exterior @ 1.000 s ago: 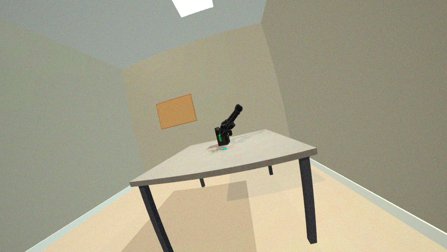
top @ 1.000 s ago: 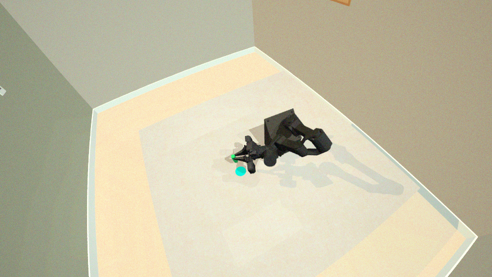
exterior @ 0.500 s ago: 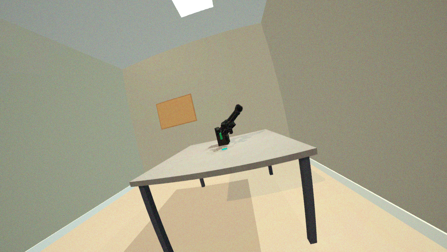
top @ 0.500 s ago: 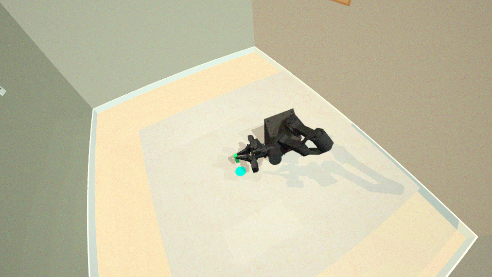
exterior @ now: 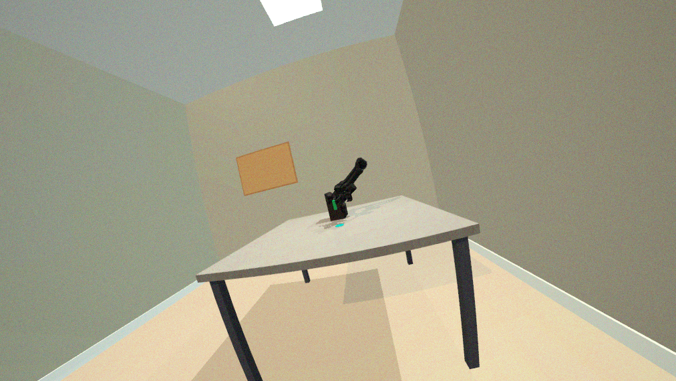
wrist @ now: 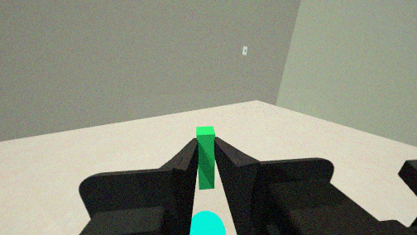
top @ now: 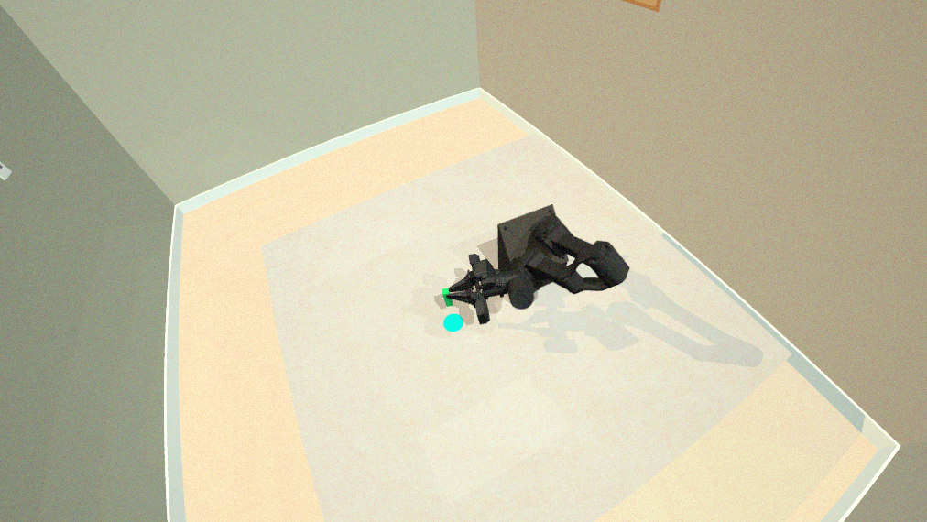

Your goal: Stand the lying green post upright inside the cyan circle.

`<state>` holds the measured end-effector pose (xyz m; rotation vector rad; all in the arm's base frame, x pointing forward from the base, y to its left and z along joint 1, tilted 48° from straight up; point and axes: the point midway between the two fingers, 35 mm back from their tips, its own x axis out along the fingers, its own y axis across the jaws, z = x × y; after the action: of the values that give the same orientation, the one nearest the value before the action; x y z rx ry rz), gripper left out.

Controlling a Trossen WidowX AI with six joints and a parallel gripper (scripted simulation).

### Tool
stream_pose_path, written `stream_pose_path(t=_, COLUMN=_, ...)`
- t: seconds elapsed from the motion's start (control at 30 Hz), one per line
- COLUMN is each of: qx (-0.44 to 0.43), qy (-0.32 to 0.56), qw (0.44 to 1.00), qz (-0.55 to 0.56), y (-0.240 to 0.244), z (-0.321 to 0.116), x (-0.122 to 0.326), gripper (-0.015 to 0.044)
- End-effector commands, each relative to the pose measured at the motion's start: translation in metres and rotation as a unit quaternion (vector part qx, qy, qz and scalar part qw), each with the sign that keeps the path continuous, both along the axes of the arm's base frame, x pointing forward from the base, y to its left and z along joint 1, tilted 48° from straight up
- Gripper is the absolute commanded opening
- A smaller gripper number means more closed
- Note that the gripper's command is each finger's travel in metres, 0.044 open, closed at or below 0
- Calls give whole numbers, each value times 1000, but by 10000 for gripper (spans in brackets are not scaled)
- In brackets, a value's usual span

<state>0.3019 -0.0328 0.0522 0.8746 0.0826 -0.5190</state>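
Observation:
The green post (top: pixel 448 300) (exterior: pixel 334 204) (wrist: pixel 206 161) is held near one end, about upright, with its long side hanging down below the fingertips. My gripper (top: pixel 446 294) (wrist: pixel 205 141) is shut on it. In the exterior view the post's lower end is above the table top. The cyan circle (top: pixel 453 322) (exterior: pixel 339 225) (wrist: pixel 208 225) lies flat on the table with nothing standing on it. In the wrist view it shows between my fingers, nearer the camera than the post's lower end, and is partly cut off by the frame's bottom edge.
The pale table (top: pixel 388 388) (exterior: pixel 283 250) carries the arm's dark base (top: pixel 518 239) (exterior: pixel 336 212), beside the post and circle. Shadows of the arm lie across the table top. A corkboard (exterior: pixel 267 168) hangs on the wall behind.

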Motion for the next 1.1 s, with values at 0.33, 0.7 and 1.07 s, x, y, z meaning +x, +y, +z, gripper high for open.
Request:
stream_pose_path(t=0.33, qx=4, qy=-2, qw=1000, qz=-3, y=9, z=-7, x=6, gripper=23)
stream_pose_path(t=0.7, qx=6, qy=-1, qw=1000, qz=-4, y=30, z=-25, x=15, gripper=23)
stream_pose_path(t=1.07, qx=5, qy=-1, qw=1000, qz=-3, y=52, z=-47, x=19, gripper=23)
